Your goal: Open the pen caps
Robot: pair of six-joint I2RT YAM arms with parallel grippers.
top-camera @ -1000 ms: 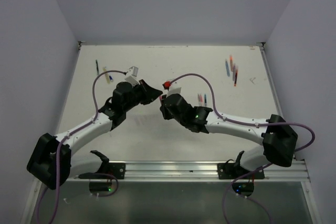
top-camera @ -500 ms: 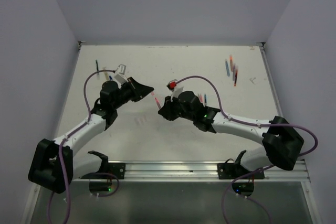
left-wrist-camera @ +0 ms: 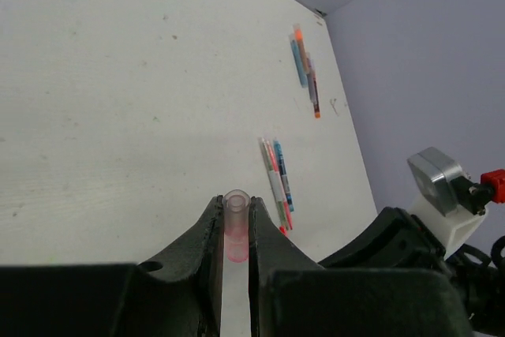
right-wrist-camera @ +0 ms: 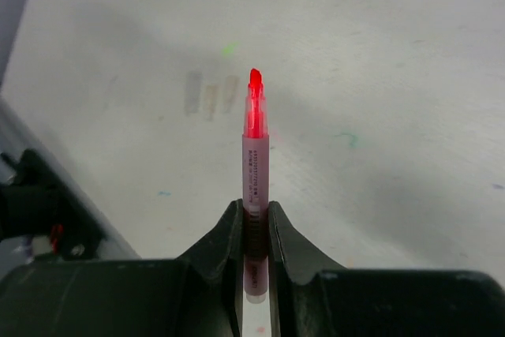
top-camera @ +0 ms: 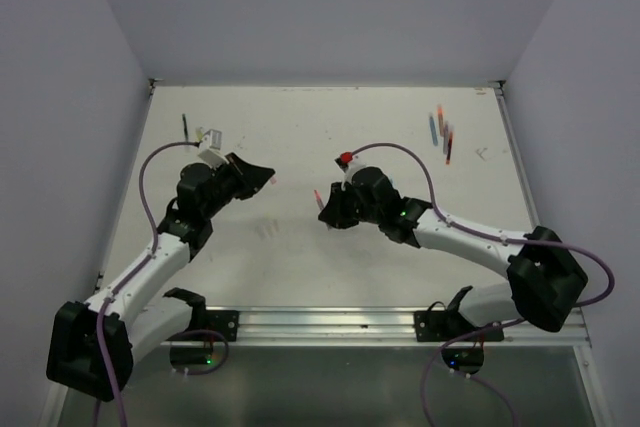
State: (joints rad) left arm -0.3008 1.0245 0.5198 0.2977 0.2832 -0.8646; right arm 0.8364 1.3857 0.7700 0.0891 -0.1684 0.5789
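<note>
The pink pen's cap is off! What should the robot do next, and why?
Probably lower the left hand and put the small clear pink plastic cap down on the white table. It is off the thin pink pen in the right hand, whose red tip is bare, and other thin coloured pens lie nearby.

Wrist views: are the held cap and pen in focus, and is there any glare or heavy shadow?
Left wrist: the pink cap is sharp, the loose pens beyond slightly soft, no glare. Right wrist: the pink pen is crisp, the table behind softer with a faint shadow. Top external: even light, only soft shadows.
</note>
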